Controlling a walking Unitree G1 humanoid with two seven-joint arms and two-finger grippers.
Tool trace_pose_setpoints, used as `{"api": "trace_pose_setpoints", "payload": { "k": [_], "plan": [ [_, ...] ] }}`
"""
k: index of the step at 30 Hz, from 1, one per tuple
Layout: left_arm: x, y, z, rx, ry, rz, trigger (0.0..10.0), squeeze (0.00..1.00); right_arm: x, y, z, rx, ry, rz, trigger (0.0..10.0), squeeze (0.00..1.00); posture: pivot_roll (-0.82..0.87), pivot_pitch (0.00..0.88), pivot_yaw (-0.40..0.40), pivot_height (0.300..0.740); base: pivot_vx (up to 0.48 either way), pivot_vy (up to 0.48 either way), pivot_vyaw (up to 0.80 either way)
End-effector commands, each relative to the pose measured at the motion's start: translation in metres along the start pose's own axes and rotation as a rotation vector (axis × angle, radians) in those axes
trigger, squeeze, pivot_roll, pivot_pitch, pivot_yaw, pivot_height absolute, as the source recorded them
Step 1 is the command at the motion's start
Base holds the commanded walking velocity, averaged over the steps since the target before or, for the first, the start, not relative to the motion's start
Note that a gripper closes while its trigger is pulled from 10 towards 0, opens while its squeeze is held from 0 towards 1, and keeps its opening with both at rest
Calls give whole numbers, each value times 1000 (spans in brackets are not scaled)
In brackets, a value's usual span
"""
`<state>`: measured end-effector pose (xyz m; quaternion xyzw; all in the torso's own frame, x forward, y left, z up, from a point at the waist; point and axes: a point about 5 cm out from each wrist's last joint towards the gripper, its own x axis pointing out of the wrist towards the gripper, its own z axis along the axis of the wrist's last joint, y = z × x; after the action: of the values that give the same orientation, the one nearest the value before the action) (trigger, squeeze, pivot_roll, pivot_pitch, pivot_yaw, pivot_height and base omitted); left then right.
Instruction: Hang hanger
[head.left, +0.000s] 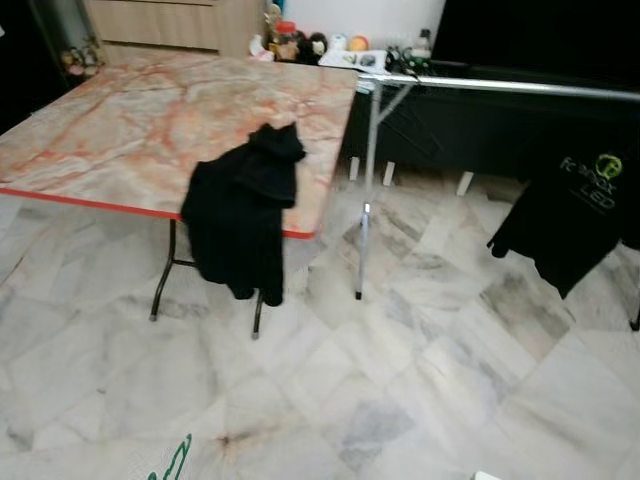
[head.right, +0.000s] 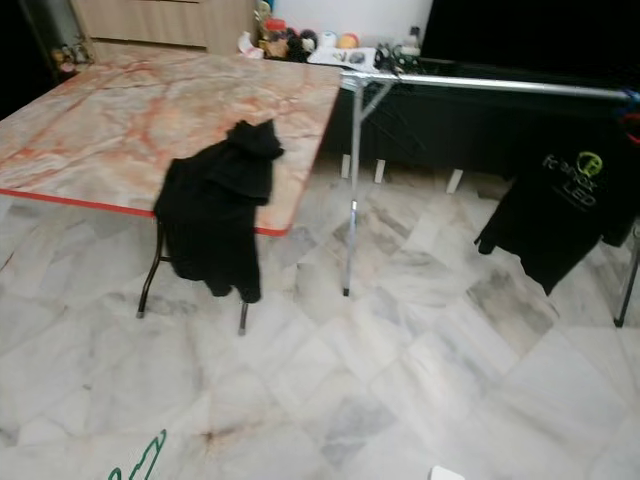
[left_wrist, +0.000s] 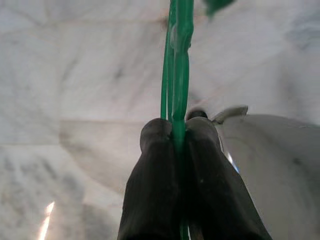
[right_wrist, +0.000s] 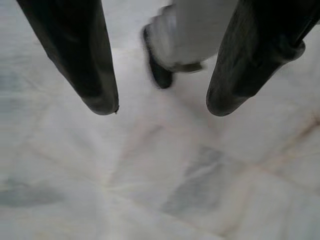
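**Left wrist view: green hanger pinched, rail well ahead**

The left gripper (left_wrist: 176, 137) has its two black fingers pressed together on a thin green hanger (left_wrist: 179, 60), which runs straight out beyond the fingertips over the marble floor (left_wrist: 75, 75); the right gripper (right_wrist: 162, 107) hangs with fingers spread, gripping nothing, above the same pale tiles. Well ahead of both grippers stands a table (head.left: 130, 120) with a black garment (head.left: 245, 215) draped over its edge; beside it, to the right, a metal rail (head.left: 500, 87) carries a black T-shirt (head.left: 570, 225) (printed logo, blurred).
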<state>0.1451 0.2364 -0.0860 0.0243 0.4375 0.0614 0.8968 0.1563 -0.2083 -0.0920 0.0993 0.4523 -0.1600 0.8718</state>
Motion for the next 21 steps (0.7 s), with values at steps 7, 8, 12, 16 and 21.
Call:
{"api": "trace_pose_setpoints", "payload": {
  "k": [7,8,12,16,21],
  "plan": [
    [-3,7,-10,-5,41,20,10000,0,0,3,0,40,-1,8,10000,0,2,124,3,740,0,-244,-437],
    [-3,7,-10,-6,41,20,10000,0,0,3,0,39,0,9,10000,0,2,124,3,740,0,0,-775],
    [-3,4,-10,-9,44,18,10000,0,0,4,0,39,2,10,10000,0,3,123,4,740,0,0,-775],
    [-2,2,-9,-6,49,17,10000,0,0,4,0,32,2,14,10000,0,4,122,3,740,0,0,-775],
    [-2,3,-9,10,52,14,10000,0,1,5,3,35,-18,22,10000,0,6,123,3,740,0,0,-305]
  ]
}}
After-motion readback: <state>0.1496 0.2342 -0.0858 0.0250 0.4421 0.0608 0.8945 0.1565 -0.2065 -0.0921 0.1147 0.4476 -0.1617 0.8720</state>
